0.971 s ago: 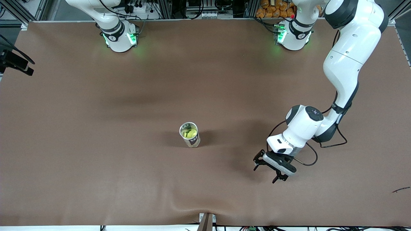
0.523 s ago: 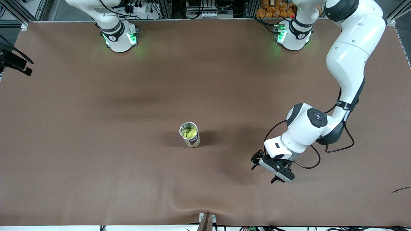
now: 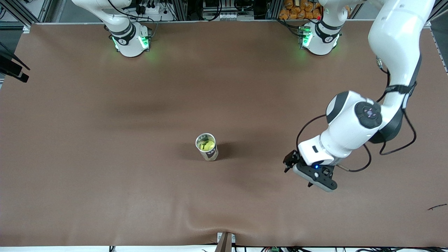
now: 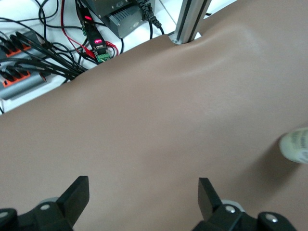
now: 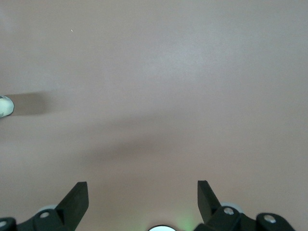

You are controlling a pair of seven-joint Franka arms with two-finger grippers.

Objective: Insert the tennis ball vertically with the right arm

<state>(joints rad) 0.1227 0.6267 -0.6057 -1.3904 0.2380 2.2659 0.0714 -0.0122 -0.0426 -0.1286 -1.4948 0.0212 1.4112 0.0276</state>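
A clear tube point(image 3: 207, 147) stands upright near the middle of the brown table. A yellow-green tennis ball point(image 3: 205, 144) sits inside it, seen through the open top. My left gripper point(image 3: 298, 175) hangs open and empty over bare table, beside the tube toward the left arm's end. In the left wrist view it point(image 4: 142, 195) is open over the cloth, with the tube point(image 4: 296, 145) at the frame's edge. My right gripper point(image 5: 142, 199) is open and empty, high over the table by its own base point(image 5: 161, 228). Only the tube's edge point(image 5: 5, 106) shows there. The front view shows only part of the right gripper.
The right arm's base point(image 3: 129, 40) and the left arm's base point(image 3: 320, 38) stand along the table's edge farthest from the front camera. The right gripper point(image 3: 14, 70) juts in at the right arm's end. Cables and electronics point(image 4: 57, 48) lie off the table's edge nearest the front camera.
The left arm has risen and drawn back toward its own end, turning its wrist. The tube and ball have not moved. The right gripper has barely moved.
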